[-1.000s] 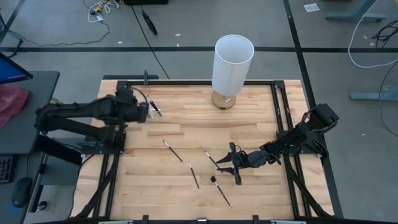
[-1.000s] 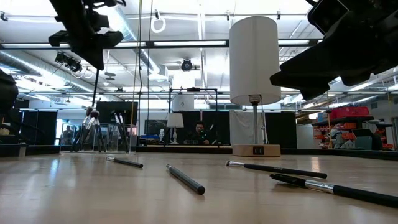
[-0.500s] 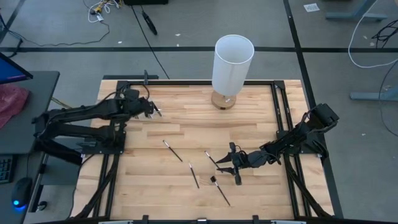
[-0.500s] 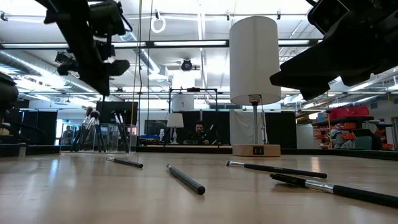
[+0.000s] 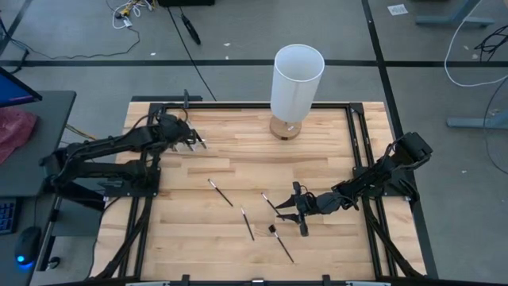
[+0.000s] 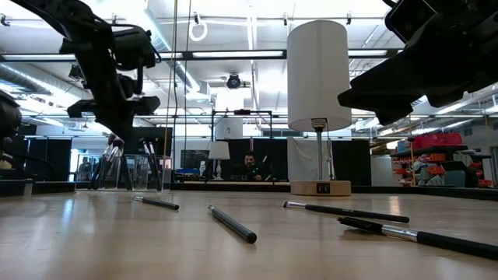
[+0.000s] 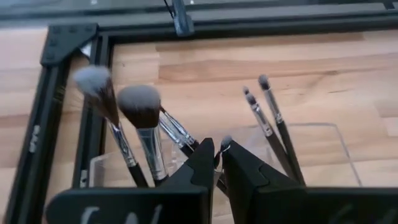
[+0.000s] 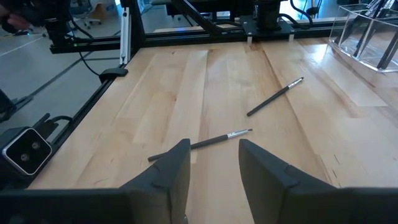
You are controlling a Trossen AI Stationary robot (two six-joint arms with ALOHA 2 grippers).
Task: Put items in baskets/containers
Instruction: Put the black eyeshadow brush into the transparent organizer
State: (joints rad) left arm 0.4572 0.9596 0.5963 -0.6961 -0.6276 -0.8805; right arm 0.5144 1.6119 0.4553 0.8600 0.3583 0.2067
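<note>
On the wooden bench (image 5: 238, 159) we see our left pincer (image 7: 219, 163) nearly closed around a thin brush above the clear container (image 7: 323, 155) of brushes (image 7: 140, 118). Right pincer (image 8: 214, 163) hangs open, empty, over loose brushes (image 5: 221, 192).

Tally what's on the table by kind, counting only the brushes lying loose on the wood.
Loose makeup brushes: 4
Clear container: 1
White lamp: 1
Total: 6
</note>
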